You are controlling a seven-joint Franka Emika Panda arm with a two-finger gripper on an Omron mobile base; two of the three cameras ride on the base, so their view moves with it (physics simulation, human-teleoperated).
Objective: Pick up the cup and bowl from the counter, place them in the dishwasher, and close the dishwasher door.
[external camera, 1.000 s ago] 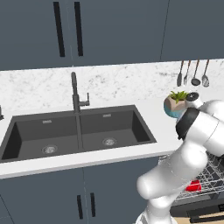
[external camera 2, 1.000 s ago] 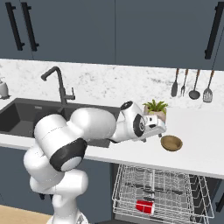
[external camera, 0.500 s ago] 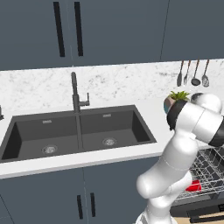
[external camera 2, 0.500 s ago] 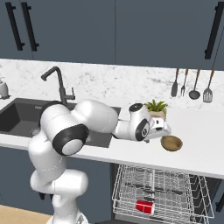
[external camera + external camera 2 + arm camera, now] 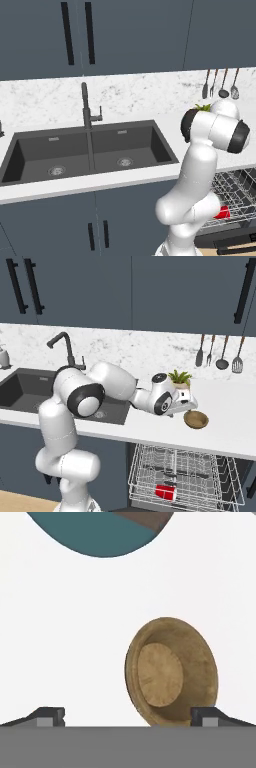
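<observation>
Right base view: arm reaches across the counter (image 5: 230, 406) toward its right part, gripper (image 5: 192, 406) low over the top, just beside the bowl (image 5: 196, 419). Bowl sits upright near the counter's front edge, in front of the plant pot (image 5: 181, 387) and apart from it. Utensils (image 5: 219, 353) hang on the wall behind

Hand view: bowl (image 5: 171, 672) lies close ahead, nearer the right fingertip (image 5: 210, 716) than the left; darker rim, paler flat bottom. Fingers stand wide apart, nothing between them, and the bowl's near rim overlaps the right tip in this picture; contact cannot be told. Teal pot (image 5: 95, 534) at the far edge of the view, clear of the bowl

Dishwasher (image 5: 182, 476) under the counter's right part is open, wire rack (image 5: 210, 468) pulled out. Cup (image 5: 165, 492) lies in the rack near its front edge, on its side

Left base view: cup (image 5: 222, 212) shows red in the rack (image 5: 237, 192) behind the arm. Black double sink (image 5: 90, 150) with faucet (image 5: 87, 107) takes the counter's (image 5: 40, 100) left part, well apart from the bowl
</observation>
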